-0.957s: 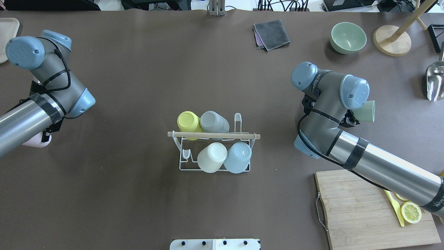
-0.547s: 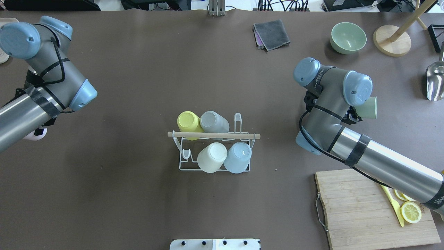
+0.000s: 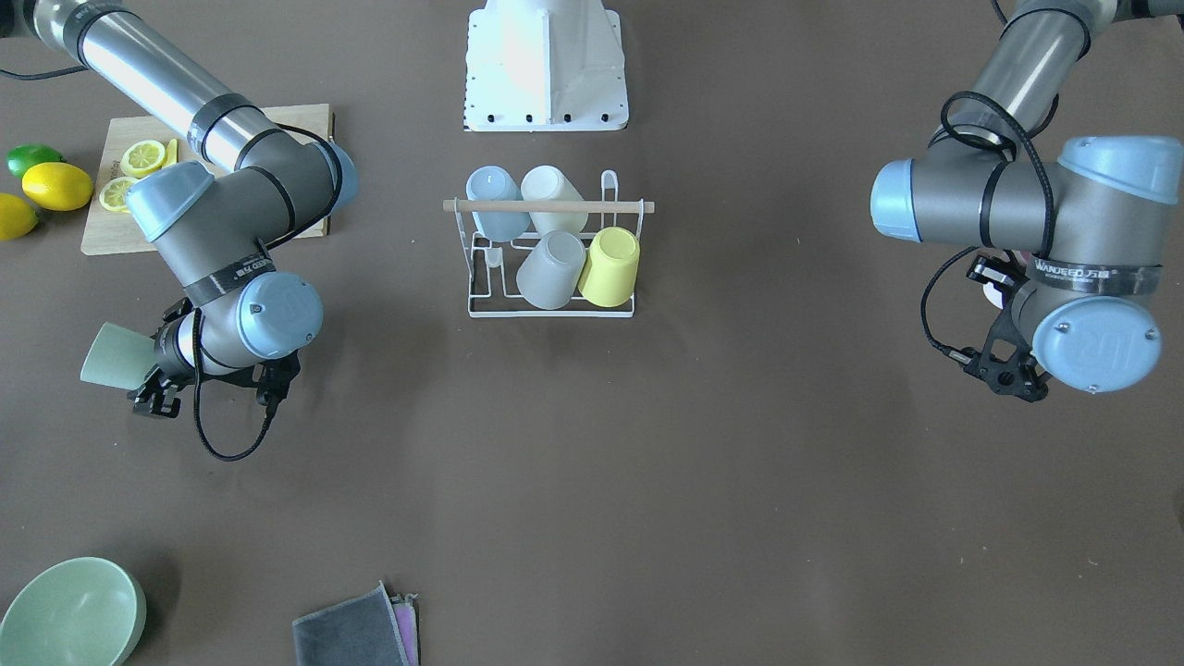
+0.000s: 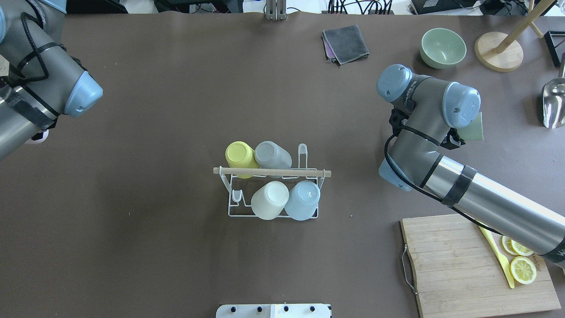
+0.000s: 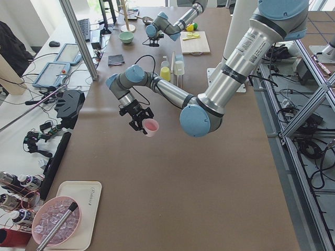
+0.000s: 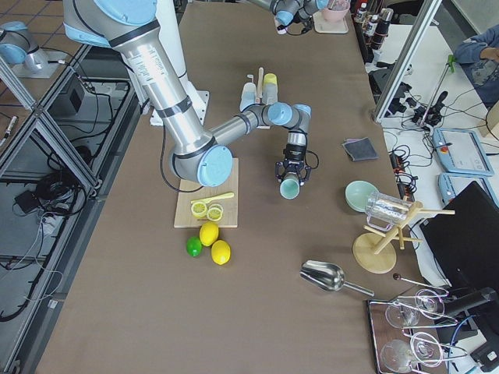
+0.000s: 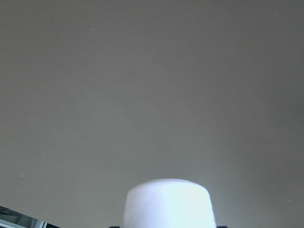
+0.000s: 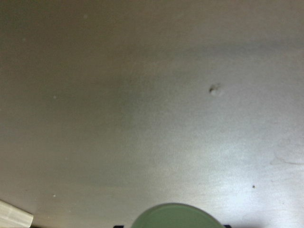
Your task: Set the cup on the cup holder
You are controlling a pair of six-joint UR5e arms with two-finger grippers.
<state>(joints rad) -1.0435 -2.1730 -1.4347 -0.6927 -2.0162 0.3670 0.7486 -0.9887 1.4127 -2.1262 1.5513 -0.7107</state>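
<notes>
The white wire cup holder [image 4: 230, 207] with a wooden rod handle [image 4: 309, 172] stands mid-table and holds a yellow [image 4: 239, 156], a grey [image 4: 272, 154], a cream [image 4: 269, 200] and a light blue cup [image 4: 303, 200]; it also shows in the front view [image 3: 551, 313]. My right gripper [image 3: 153, 368] is shut on a green cup [image 3: 109, 354], held above the table to the holder's right [image 4: 473, 127]. My left gripper [image 5: 140, 121] is shut on a pink cup [image 5: 151, 127], far left of the holder, above the table; the cup fills the left wrist view's bottom [image 7: 167, 204].
A wooden cutting board [image 4: 459, 274] with lemon slices and a yellow knife lies at the near right. A green bowl [image 4: 442, 47], grey cloth [image 4: 345, 43], wooden stand [image 4: 499, 52] and metal scoop [image 4: 554, 104] lie at the far right. Lemons and a lime [image 3: 37, 190] lie beside the board.
My left arm has moved toward the table's far left with the pink cup. My right arm has moved a little toward the far side with the green cup.
</notes>
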